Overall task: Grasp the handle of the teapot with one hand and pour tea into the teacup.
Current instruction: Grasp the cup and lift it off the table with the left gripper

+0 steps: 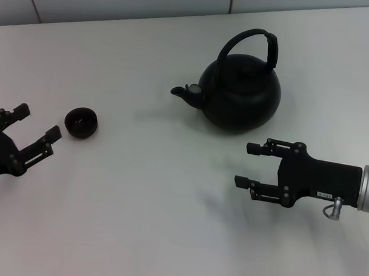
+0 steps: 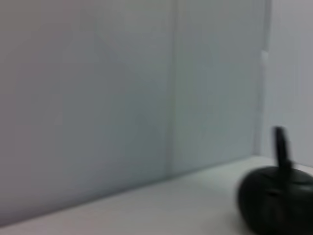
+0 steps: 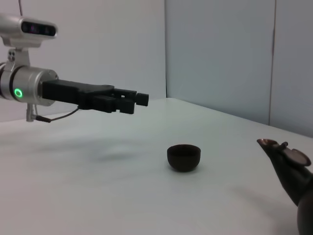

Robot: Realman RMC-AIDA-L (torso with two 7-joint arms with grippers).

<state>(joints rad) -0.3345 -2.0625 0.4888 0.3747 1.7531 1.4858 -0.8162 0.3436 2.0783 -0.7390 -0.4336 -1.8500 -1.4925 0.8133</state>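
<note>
The black teapot [image 1: 240, 97] stands at the middle-right of the white table, its stubby spout [image 1: 186, 92] pointing left toward the teacup. Its arched handle [image 1: 261, 39] stands upright, with the ribbed band on the right side. The small black teacup [image 1: 82, 122] sits at the left. My right gripper [image 1: 245, 164] is open and empty, just nearer me than the teapot and apart from it. My left gripper [image 1: 36, 124] is open and empty, beside the teacup on its left. The right wrist view shows the teacup [image 3: 184, 156], the spout [image 3: 274, 147] and the left gripper [image 3: 131, 100]. The left wrist view shows the teapot [image 2: 274, 200].
The white table [image 1: 139, 221] runs back to a pale wall [image 1: 116, 5]. Bare tabletop lies between the teacup and the teapot.
</note>
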